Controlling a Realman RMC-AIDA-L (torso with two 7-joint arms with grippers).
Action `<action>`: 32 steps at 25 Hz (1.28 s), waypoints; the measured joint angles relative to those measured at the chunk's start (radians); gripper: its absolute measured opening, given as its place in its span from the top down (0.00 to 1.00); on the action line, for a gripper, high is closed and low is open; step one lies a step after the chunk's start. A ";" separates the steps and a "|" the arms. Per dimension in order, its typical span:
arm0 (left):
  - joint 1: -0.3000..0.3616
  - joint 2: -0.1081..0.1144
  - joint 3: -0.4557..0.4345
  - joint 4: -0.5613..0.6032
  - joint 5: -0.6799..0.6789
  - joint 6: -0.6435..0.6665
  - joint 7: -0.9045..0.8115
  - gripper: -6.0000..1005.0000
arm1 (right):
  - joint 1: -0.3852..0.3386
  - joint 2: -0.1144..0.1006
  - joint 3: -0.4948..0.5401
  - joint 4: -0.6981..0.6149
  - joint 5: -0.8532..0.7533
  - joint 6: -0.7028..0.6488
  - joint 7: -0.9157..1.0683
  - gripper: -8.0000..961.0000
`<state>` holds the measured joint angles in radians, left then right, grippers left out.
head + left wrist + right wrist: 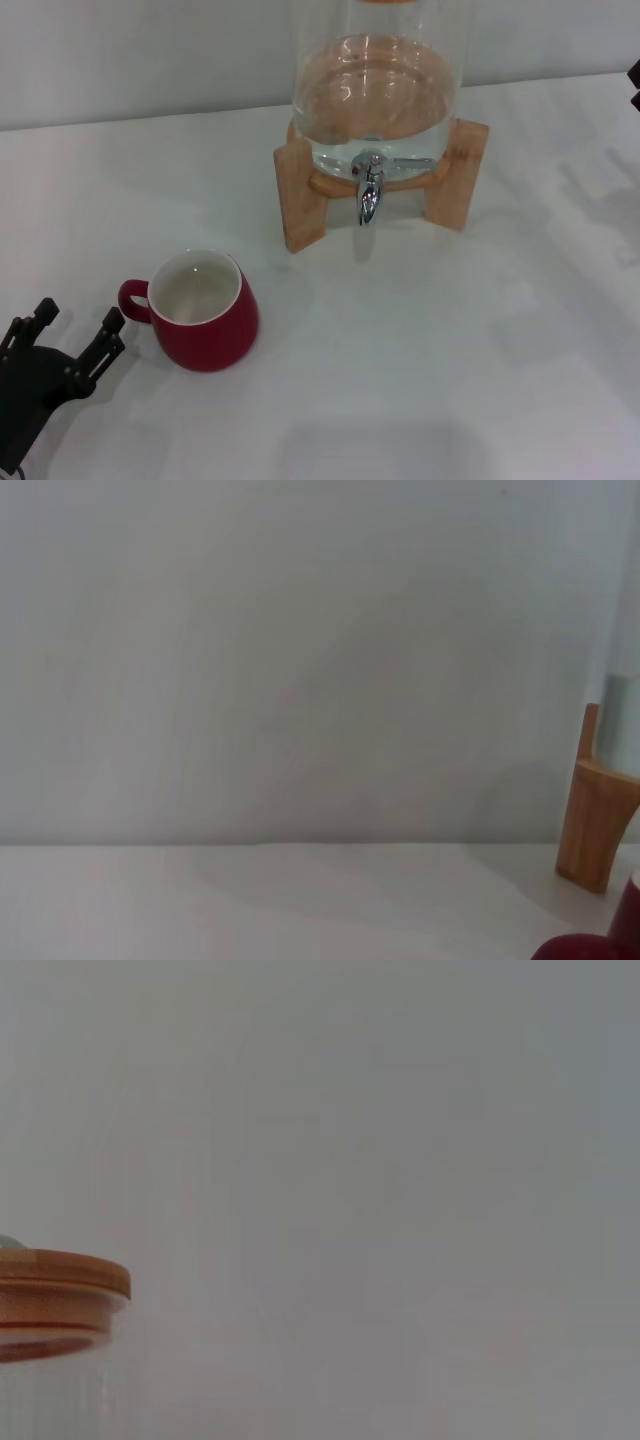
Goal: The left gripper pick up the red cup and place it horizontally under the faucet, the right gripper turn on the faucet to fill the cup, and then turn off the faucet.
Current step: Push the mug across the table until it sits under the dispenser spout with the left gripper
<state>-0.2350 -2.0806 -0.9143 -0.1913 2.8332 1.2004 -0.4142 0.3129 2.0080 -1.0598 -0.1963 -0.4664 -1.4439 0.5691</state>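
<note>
The red cup [205, 318] stands upright on the white table, white inside, with its loop handle turned toward the left. My left gripper [78, 322] is low at the front left, just left of that handle and apart from it, open with nothing between its fingers. A sliver of the red cup [590, 948] shows in the left wrist view. The chrome faucet [369, 190] hangs from the glass jar [375, 90], to the right of the cup and farther back, with its thin lever pointing right. Only a black sliver of my right gripper [634, 85] shows at the far right edge.
The jar holds water and rests on a wooden stand [300, 195], whose leg [597, 820] also shows in the left wrist view. The jar's wooden lid [60, 1285] appears in the right wrist view. A plain grey wall runs behind the table.
</note>
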 joint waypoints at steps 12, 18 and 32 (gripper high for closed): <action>-0.019 0.002 0.000 0.015 0.000 -0.013 0.000 0.14 | 0.000 0.002 -0.009 0.001 0.000 -0.006 0.000 0.20; -0.031 0.002 0.000 0.017 0.000 -0.019 0.000 0.14 | 0.000 0.001 -0.015 0.003 0.000 -0.006 0.000 0.20; -0.060 0.004 0.011 0.017 0.000 -0.028 0.000 0.14 | 0.000 0.001 -0.014 0.003 0.000 -0.005 0.000 0.20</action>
<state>-0.2951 -2.0770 -0.9032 -0.1748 2.8332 1.1723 -0.4142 0.3130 2.0095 -1.0736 -0.1932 -0.4663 -1.4485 0.5690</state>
